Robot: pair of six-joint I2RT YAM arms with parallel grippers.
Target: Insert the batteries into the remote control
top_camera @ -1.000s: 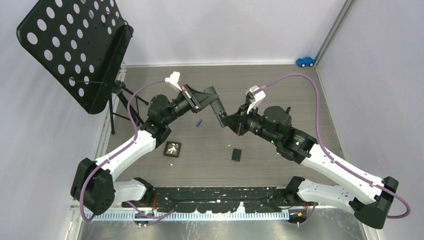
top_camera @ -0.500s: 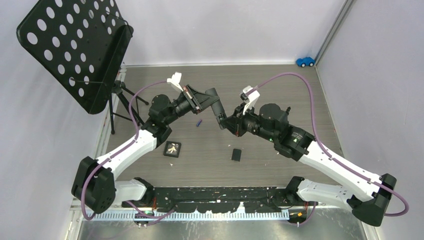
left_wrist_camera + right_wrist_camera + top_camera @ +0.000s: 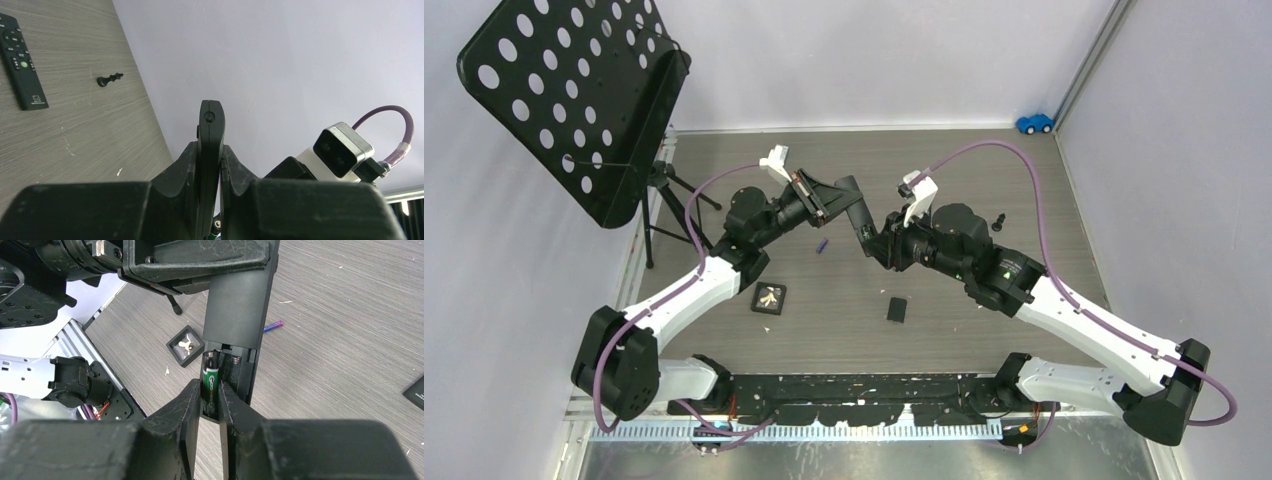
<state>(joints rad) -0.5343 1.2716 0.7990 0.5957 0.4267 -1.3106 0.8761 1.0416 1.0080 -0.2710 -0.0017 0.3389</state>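
Note:
My left gripper (image 3: 210, 150) is shut on a black remote control (image 3: 211, 125) and holds it off the table (image 3: 984, 180); from above the remote (image 3: 854, 208) slants down to the right. Its back is uncovered in the right wrist view, showing the battery bay of the remote (image 3: 235, 305). A dark green battery (image 3: 210, 375) lies in the bay's left slot. My right gripper (image 3: 210, 390) has one finger on each side of that battery, jaws slightly apart. A blue battery (image 3: 822, 245) lies on the table below the remote.
A small black cover plate (image 3: 897, 309) lies near the front. A second remote (image 3: 20, 60) and a black chess piece (image 3: 999, 220) rest on the table. A black square tray (image 3: 769, 298), a perforated music stand (image 3: 574, 100) and a blue toy car (image 3: 1034, 123) are also here.
The right arm has shifted slightly left and down. Its jaws have loosened around the green battery. The left arm has shifted slightly right and down.

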